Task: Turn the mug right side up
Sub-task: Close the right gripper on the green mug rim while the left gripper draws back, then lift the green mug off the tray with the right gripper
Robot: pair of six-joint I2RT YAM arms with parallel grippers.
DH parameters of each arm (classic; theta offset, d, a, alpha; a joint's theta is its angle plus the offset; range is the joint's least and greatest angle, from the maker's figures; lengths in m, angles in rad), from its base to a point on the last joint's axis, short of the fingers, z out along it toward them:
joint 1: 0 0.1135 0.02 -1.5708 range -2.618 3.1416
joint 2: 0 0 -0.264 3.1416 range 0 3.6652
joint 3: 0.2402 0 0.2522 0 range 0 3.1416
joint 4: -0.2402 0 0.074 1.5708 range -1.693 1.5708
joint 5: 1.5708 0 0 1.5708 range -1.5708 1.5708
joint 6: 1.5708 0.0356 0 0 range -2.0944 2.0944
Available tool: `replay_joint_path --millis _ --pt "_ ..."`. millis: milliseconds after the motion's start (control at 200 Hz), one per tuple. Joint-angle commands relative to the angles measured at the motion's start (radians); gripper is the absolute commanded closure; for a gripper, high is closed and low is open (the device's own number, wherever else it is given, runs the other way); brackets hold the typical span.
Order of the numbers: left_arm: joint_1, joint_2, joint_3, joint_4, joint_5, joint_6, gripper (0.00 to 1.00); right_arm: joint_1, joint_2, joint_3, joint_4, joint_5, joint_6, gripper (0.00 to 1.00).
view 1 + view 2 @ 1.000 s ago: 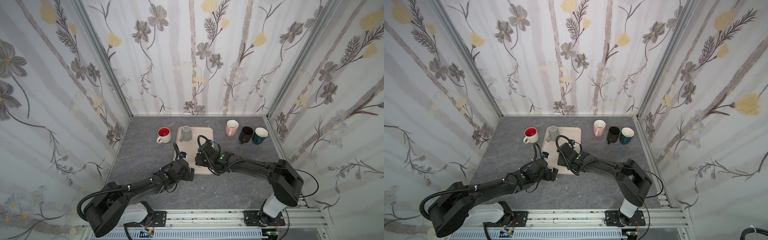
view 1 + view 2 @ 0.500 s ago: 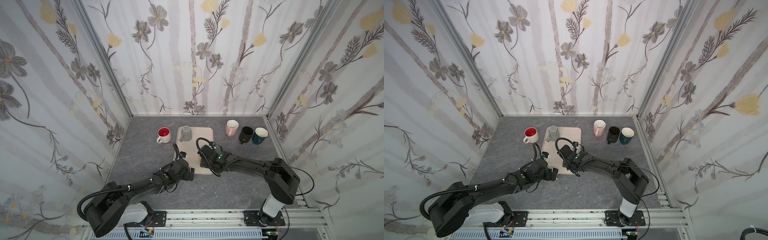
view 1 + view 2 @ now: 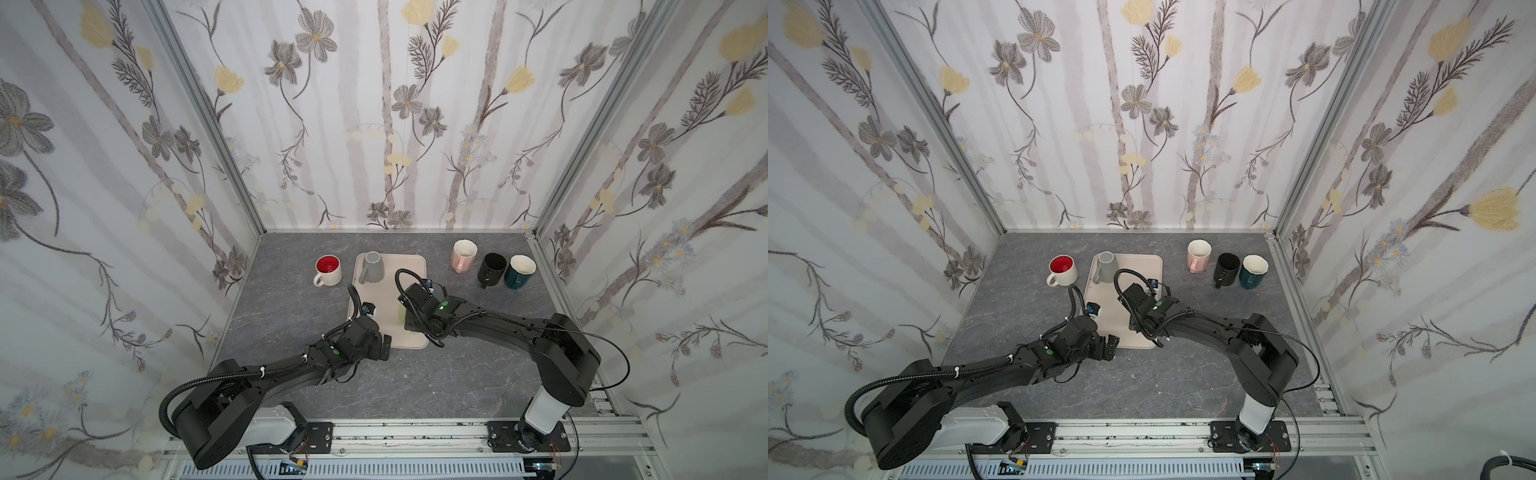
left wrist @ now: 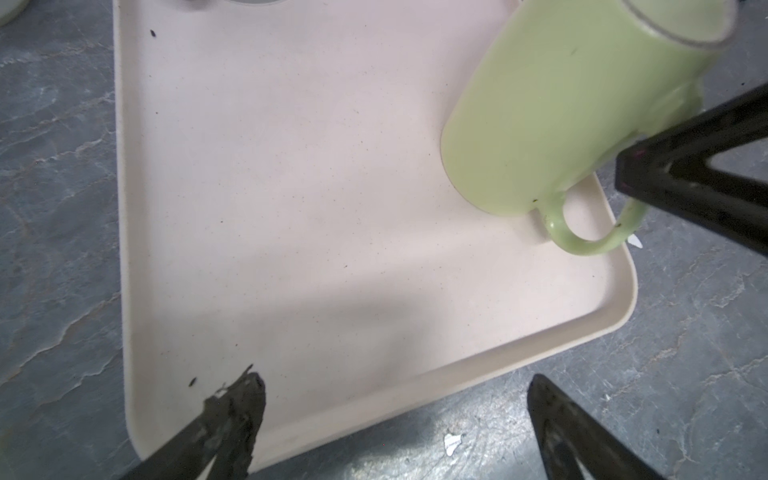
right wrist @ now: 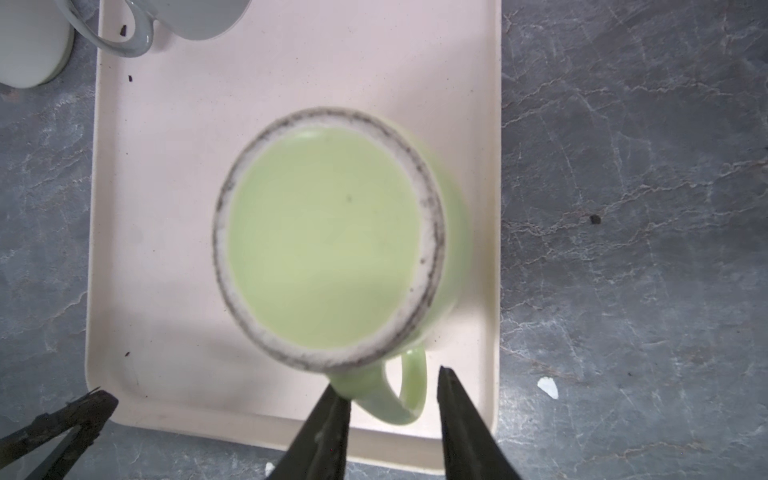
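Note:
A pale green mug [image 5: 328, 237] stands upside down, base up, on the beige tray [image 5: 187, 166] near its front right corner. In a top view only a sliver of the mug [image 3: 401, 312] shows under the right arm. My right gripper [image 5: 388, 378] straddles the mug's handle [image 5: 409, 399]. One finger touches the handle and the other stands a small gap off it. The left wrist view shows the mug [image 4: 552, 104] and a right finger [image 4: 685, 166] beside it. My left gripper [image 4: 395, 390] hangs wide open over the tray's front edge [image 4: 457, 370], holding nothing.
A grey mug [image 3: 372, 266] stands upside down at the tray's back left corner. A white mug with a red inside [image 3: 328, 270] sits left of the tray. Pink [image 3: 463, 255], black [image 3: 492, 268] and teal [image 3: 519, 270] mugs stand upright at the back right. Patterned walls enclose the table.
My right gripper's jaws have narrowed around the green mug's handle, and its wrist has shifted slightly. The left arm has moved slightly to the right.

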Motion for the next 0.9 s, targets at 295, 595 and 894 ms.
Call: replay_joint_path --millis 295,595,894 --pt "0.001 -0.011 -0.023 0.059 0.042 -0.036 0.00 -0.048 0.015 0.056 -0.100 -0.045 -0.149 0.70" --pt "0.000 -0.001 -0.008 0.049 0.032 -0.017 0.00 -0.088 0.065 0.098 -0.118 -0.074 -0.210 0.73" --pt "0.000 0.007 -0.006 0.044 0.024 -0.010 0.00 -0.104 0.105 0.137 -0.178 -0.041 -0.257 0.78"
